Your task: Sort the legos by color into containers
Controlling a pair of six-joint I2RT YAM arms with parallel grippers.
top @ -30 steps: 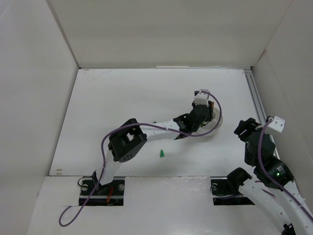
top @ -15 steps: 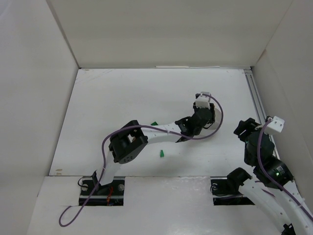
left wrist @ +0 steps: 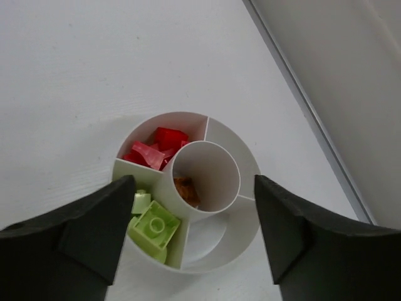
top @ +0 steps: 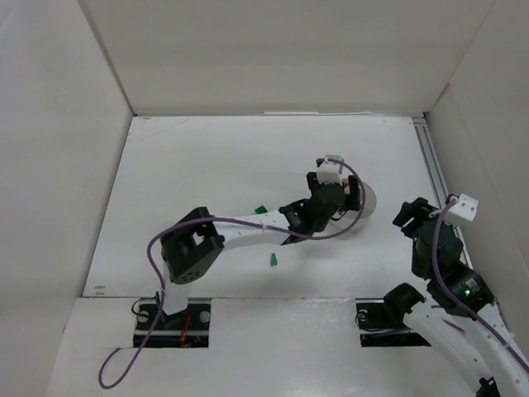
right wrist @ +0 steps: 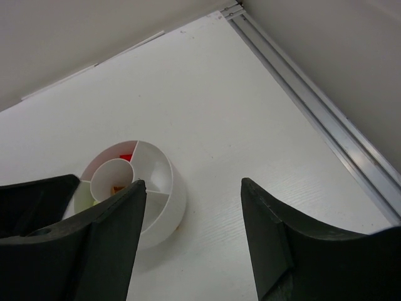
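hanging at the near right, the right gripper (right wrist: 192, 185) had its fingers spread with nothing between them, well apart from the dish (left wrist: 227, 134). on the table (top: 190, 182) in front of the arms lay one green brick (top: 272, 260), out in the open. a second green brick (top: 259, 208) sat farther back, just beside the forearm of the left arm (top: 240, 227). beyond it, the left gripper (left wrist: 194, 188) hovered over the dish, fingers wide apart and empty. below it were red bricks (left wrist: 160, 145) in one wedge, lime bricks (left wrist: 154, 226) in the next, and a brown brick (left wrist: 186, 189) in the middle cup (left wrist: 213, 160). two wedges looked bare.

the likeliest trouble would be the left arm sweeping that second green brick aside while swinging back for it, since the two were so close. a low exit could also catch a finger on the dish rim and shove or tip the light dish, mixing the colours. the green bricks were tiny, so a slightly off-centre pinch might flick one away.
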